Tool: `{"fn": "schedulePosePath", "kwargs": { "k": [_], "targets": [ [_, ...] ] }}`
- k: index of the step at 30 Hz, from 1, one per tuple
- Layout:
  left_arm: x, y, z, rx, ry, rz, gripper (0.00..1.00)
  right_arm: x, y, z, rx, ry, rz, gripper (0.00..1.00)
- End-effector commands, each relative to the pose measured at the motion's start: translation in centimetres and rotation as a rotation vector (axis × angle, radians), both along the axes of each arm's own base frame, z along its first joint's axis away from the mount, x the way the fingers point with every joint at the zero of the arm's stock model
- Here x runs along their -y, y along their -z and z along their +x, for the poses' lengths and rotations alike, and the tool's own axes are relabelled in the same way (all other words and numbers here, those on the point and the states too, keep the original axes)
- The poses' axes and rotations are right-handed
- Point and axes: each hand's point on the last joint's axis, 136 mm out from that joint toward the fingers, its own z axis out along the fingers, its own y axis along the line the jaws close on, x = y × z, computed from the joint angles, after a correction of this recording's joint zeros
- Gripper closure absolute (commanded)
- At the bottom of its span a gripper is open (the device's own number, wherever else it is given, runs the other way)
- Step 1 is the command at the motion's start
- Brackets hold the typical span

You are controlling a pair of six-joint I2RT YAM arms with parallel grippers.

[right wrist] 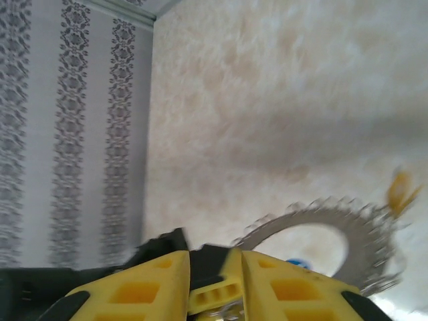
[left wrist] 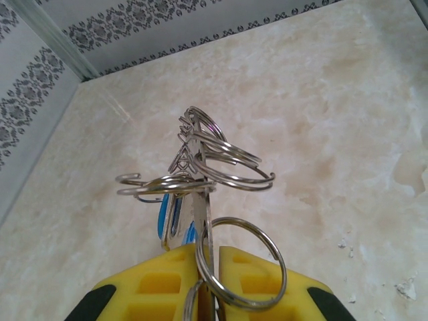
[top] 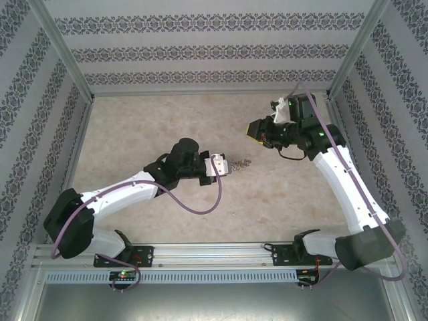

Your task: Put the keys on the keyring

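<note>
Left of centre over the counter (top: 134,134), the left end effector (top: 224,165) is clamped almost shut on the keyring (top: 241,162), which juts rightward, blue key (left wrist: 166,212) among its loops; the right end effector (top: 256,128) sits just far-right of it, and its jaws stand part open.

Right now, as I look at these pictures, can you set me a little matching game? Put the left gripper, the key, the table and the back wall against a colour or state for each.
Things:
1. left gripper
2. key
3. table
4. back wall

Colour or state:
a. beige, marbled
b. blue head
c. shut on the keyring
d. grey floral stripes

Pairs: 1-c, 2-b, 3-a, 4-d
</note>
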Motion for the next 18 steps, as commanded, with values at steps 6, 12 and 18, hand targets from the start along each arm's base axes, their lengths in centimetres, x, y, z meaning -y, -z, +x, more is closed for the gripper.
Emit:
{"fn": "schedulePosePath", "kwargs": {
  "k": [6, 12, 18],
  "targets": [
    [1.2, -2.8, 1.3, 0.019, 0.028, -0.071, 1.0, -2.4, 0.9, -2.7, -0.419, 0.039, 0.2, 0.71],
    [1.4, -2.5, 1.7, 0.007, 0.037, -0.076, 1.0, -2.7, 3.0, -4.6, -0.526, 0.016, 0.084, 0.73],
    [1.6, -2.6, 1.6, 0.016, 0.048, -0.096, 1.0, -3.6, 4.1, -5.4, -0.581, 0.02, 0.096, 0.73]
  ]
}}
